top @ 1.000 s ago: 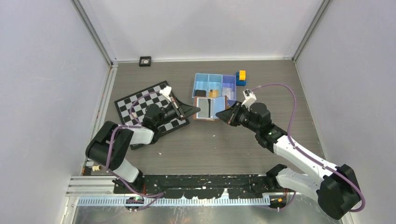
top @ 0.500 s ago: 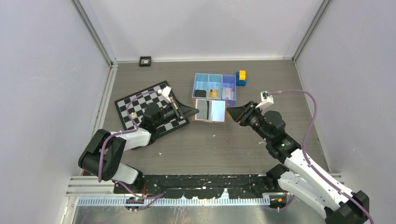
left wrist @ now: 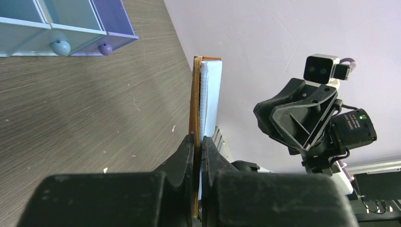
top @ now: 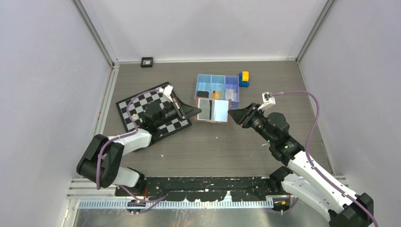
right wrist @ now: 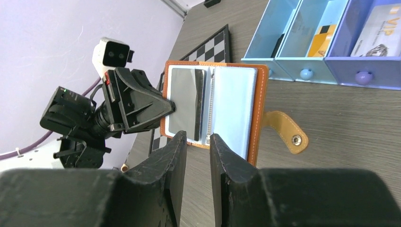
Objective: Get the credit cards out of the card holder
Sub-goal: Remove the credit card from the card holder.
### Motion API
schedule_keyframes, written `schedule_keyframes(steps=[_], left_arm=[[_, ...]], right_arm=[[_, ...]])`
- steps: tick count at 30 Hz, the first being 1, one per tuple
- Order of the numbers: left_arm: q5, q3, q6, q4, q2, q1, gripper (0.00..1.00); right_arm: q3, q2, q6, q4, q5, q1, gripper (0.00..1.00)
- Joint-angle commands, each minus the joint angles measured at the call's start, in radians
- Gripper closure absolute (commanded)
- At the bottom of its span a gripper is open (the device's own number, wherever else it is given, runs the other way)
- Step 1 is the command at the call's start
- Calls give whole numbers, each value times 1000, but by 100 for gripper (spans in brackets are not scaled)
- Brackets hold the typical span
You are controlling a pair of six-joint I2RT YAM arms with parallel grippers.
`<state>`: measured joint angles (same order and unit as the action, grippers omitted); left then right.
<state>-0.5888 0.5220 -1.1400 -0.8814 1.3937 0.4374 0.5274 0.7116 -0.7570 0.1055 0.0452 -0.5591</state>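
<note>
The brown card holder (top: 213, 110) is held open in the air in front of the tray, grey-silver sleeves up. In the right wrist view the card holder (right wrist: 257, 109) shows a dark card (right wrist: 200, 106) standing in its left sleeve beside the spine. My left gripper (top: 196, 109) is shut on the holder's left edge; the left wrist view shows its jaws pinching the brown cover (left wrist: 194, 101). My right gripper (top: 231, 114) is slightly open and empty, just off the holder's right edge; in its own view the right gripper (right wrist: 197, 137) is short of the holder's near edge.
A blue three-compartment tray (top: 217, 79) behind the holder contains a dark card (top: 203, 94), an orange card (top: 216, 94) and a pale card (top: 231, 92). A yellow-and-blue block (top: 244, 78) stands to its right. A checkerboard mat (top: 142, 105) lies under my left arm.
My right gripper drew back to the right from the holder's right page and its arm swung outward. The holder now is flatter and fully open. My left gripper kept its hold.
</note>
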Motion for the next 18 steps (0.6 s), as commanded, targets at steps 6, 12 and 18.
schedule_keyframes(steps=[6, 12, 18], left_arm=[[-62, 26, 75, 5, -81, 1, 100], [-51, -15, 98, -79, -106, 19, 100], [-64, -12, 79, -164, -62, 56, 100]], right_arm=[[3, 113, -15, 161, 142, -2, 70], [9, 251, -74, 291, 297, -2, 70], [24, 362, -123, 360, 369, 0, 70]])
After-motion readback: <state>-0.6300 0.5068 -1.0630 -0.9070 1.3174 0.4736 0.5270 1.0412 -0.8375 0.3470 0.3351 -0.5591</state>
